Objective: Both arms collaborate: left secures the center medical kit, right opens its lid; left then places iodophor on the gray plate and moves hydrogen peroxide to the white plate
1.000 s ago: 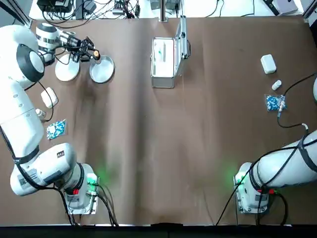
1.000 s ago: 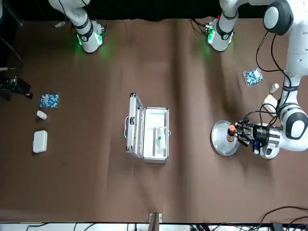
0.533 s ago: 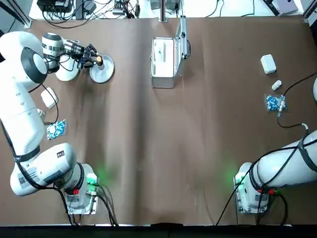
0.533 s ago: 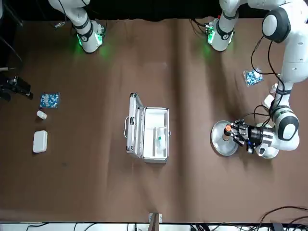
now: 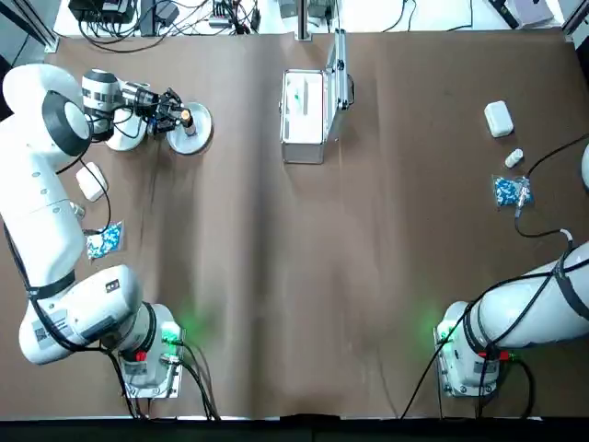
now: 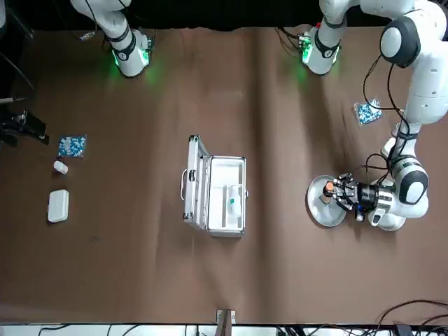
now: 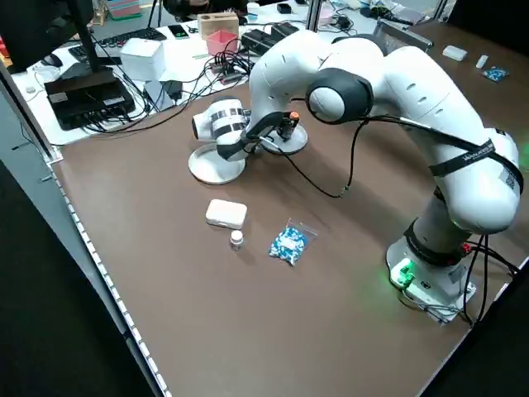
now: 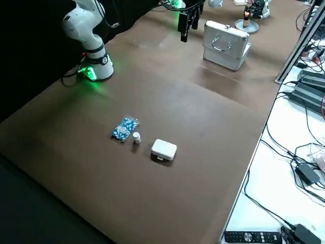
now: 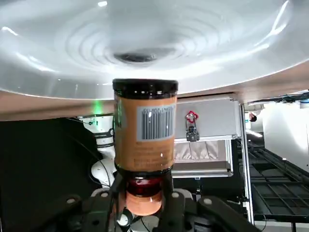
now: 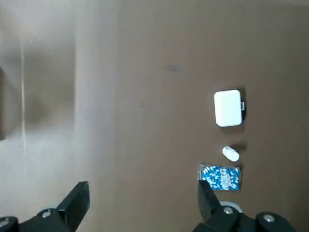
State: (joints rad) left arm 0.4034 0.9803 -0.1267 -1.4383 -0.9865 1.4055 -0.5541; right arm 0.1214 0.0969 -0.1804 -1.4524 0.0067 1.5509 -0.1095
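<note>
My left gripper (image 5: pixel 179 116) is shut on the cap of the iodophor (image 5: pixel 187 116), a brown bottle with an orange label (image 9: pixel 145 125). It holds the bottle upright over the gray plate (image 5: pixel 197 135) (image 6: pixel 324 212), base at the plate's surface; contact is unclear. The white plate (image 5: pixel 122 137) lies beside it, partly under the wrist. The silver medical kit (image 5: pixel 304 109) (image 6: pixel 218 194) stands at the table's centre back with its lid upright; a small white item with a green mark (image 6: pixel 231 202) lies inside. My right gripper (image 10: pixel 142 203) hangs open, high over the table's right side.
On the left side lie a white box (image 5: pixel 90 181), a small vial (image 5: pixel 74 210) and a blue pill packet (image 5: pixel 104 239). A matching box (image 5: pixel 498 118), vial (image 5: pixel 513 158) and packet (image 5: pixel 509 191) lie on the right side. Cables run behind the table's far edge.
My left gripper has carried the iodophor bottle a little nearer and down onto the middle of the gray plate. The right arm and the kit have not moved.
</note>
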